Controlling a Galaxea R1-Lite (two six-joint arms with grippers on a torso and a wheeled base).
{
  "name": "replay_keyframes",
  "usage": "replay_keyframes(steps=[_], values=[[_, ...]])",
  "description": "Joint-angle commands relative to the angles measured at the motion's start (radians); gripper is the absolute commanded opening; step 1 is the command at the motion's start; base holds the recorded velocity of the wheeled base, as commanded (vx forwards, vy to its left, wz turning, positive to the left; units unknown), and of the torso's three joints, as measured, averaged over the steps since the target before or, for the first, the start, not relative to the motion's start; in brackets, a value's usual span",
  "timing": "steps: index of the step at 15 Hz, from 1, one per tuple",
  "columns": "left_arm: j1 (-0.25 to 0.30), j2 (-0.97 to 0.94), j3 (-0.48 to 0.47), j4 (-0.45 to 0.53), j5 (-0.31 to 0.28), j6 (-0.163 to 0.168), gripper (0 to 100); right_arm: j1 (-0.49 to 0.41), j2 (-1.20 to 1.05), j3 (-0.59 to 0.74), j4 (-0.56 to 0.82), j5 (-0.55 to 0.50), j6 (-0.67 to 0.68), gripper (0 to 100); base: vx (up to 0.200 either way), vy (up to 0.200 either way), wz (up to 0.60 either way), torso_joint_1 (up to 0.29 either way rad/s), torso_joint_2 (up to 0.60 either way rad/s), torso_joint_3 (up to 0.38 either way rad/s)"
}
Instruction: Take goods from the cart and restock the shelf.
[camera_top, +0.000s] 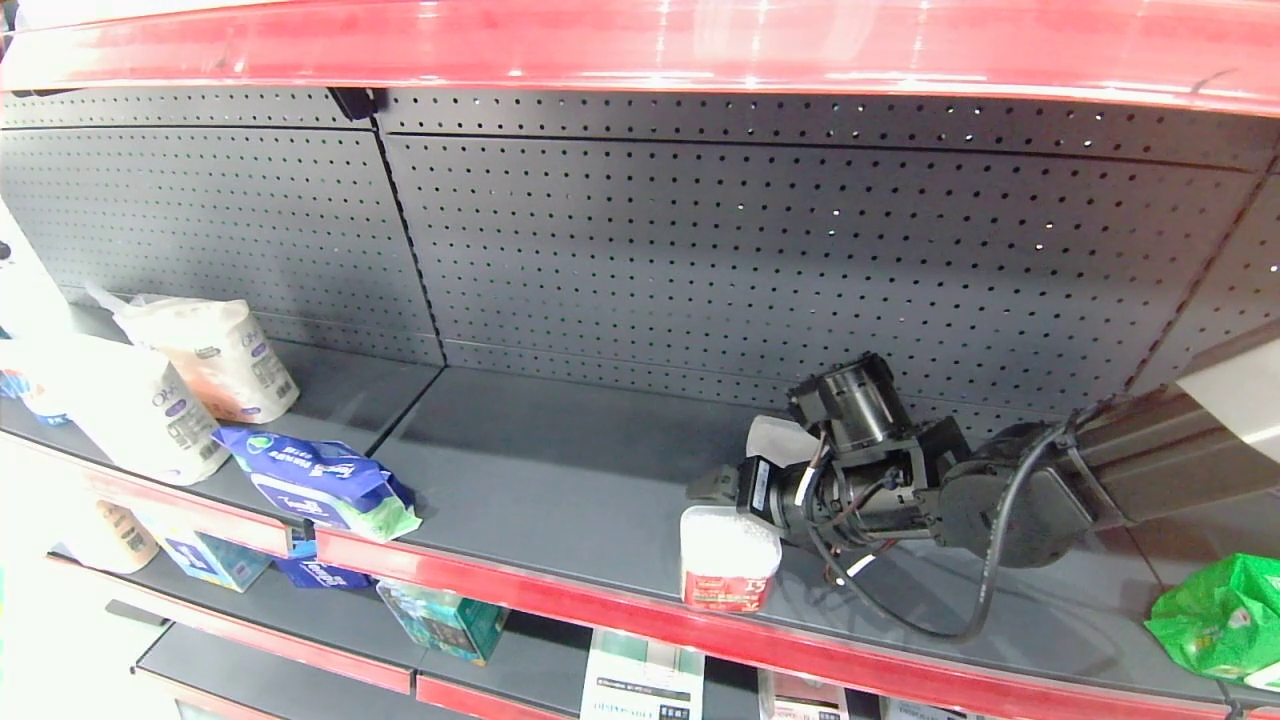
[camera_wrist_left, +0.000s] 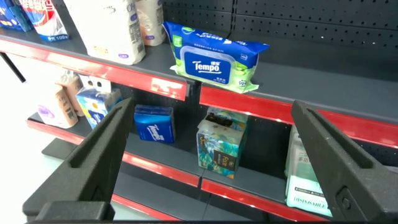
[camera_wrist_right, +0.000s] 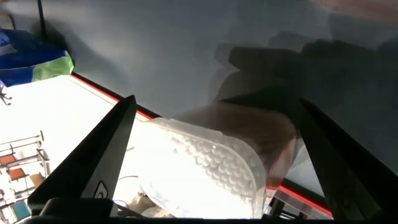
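A white tub (camera_top: 728, 558) with a red label stands upright on the grey shelf (camera_top: 560, 470), close to its red front edge. My right gripper (camera_top: 722, 508) reaches in from the right and is open, one finger on each side of the tub. In the right wrist view the tub (camera_wrist_right: 211, 165) lies between the spread fingers (camera_wrist_right: 102, 158), with a gap on both sides. My left gripper (camera_wrist_left: 211, 107) is open and holds nothing; it hangs in front of the lower shelves, below a blue and green wipes pack (camera_wrist_left: 214, 56).
The wipes pack (camera_top: 320, 485) lies at the shelf's front left, with white paper-roll packs (camera_top: 150, 410) behind it. A green bag (camera_top: 1220, 615) sits at the far right. Lower shelves hold a patterned box (camera_wrist_left: 221, 146) and a blue pack (camera_wrist_left: 153, 122). The shelf's middle is bare.
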Motion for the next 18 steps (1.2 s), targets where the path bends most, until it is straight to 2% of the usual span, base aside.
replay_keyframes(steps=[1,18], values=[[0.001,0.000,0.000,0.000,-0.001,0.000,100,0.010,0.000,0.003,0.000,0.001,0.006,100,0.000,0.000,0.00,0.000,0.00,0.000],[0.001,0.000,0.000,0.000,-0.001,0.000,100,0.032,-0.012,0.034,0.005,-0.001,0.023,100,0.000,0.000,0.00,0.000,0.00,0.000]])
